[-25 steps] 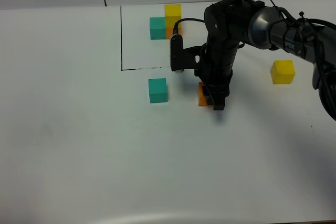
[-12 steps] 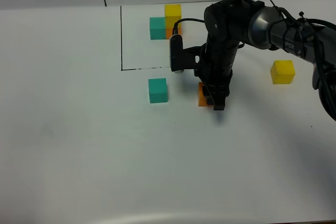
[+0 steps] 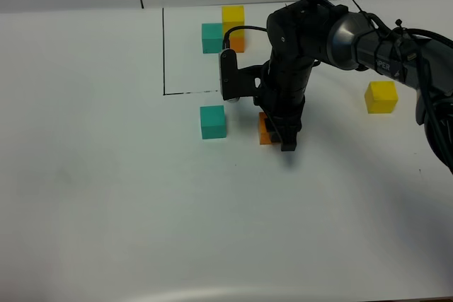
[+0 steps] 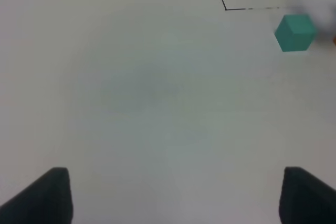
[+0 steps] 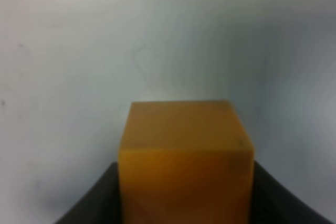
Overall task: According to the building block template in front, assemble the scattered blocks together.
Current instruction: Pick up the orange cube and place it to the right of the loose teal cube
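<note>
Exterior high view: the right gripper (image 3: pixel 276 134) is clamped tight on the orange cube (image 3: pixel 264 129), near the loose teal cube (image 3: pixel 212 122) and just outside the drawn black line (image 3: pixel 191 93), with the yellow cube (image 3: pixel 381 97) well apart to the right. The template (image 3: pixel 228 32) sits inside the lines at the far side. The left gripper (image 4: pixel 176 179) is spread wide over the table (image 3: pixel 106 196), holding nothing.

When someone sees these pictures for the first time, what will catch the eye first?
The dark right arm dominates the middle of the table, its fingers shut on the orange cube. Beside it in the high view sits a loose teal cube, and a loose yellow cube lies far off towards the right edge. Behind them, inside a thin black outline, stands the teal, orange and yellow template.
</note>
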`<action>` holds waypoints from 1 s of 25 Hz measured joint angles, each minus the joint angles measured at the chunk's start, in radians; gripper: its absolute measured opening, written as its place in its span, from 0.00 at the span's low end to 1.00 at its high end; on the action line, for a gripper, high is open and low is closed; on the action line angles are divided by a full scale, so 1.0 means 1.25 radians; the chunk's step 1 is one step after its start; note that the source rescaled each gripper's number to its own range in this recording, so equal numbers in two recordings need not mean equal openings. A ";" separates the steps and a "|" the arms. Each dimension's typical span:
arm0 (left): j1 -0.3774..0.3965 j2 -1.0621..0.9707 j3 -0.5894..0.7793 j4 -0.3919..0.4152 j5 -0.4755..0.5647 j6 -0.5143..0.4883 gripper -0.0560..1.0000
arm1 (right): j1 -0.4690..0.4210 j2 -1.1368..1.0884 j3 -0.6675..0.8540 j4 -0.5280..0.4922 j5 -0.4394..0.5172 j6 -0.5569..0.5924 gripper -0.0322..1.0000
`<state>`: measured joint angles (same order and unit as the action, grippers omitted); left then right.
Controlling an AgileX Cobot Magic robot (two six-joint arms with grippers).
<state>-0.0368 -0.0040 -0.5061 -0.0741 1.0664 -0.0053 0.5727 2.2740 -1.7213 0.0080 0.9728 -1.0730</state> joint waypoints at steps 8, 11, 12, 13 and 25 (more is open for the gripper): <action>0.000 0.000 0.000 0.000 0.000 0.000 0.86 | 0.008 0.000 0.000 0.001 -0.012 -0.001 0.05; 0.000 0.000 0.000 0.000 0.000 0.000 0.86 | 0.014 0.000 0.000 0.003 -0.028 -0.001 0.05; 0.000 0.000 0.000 0.000 0.000 0.000 0.86 | 0.015 0.001 0.000 0.003 -0.029 -0.001 0.05; 0.000 0.000 0.000 0.000 0.000 0.000 0.86 | 0.016 0.001 0.000 0.003 -0.030 -0.001 0.05; 0.000 0.000 0.000 0.000 0.000 0.000 0.86 | 0.019 0.022 -0.024 0.001 -0.022 -0.001 0.06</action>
<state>-0.0368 -0.0040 -0.5061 -0.0741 1.0664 -0.0053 0.5965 2.3018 -1.7514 0.0095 0.9458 -1.0741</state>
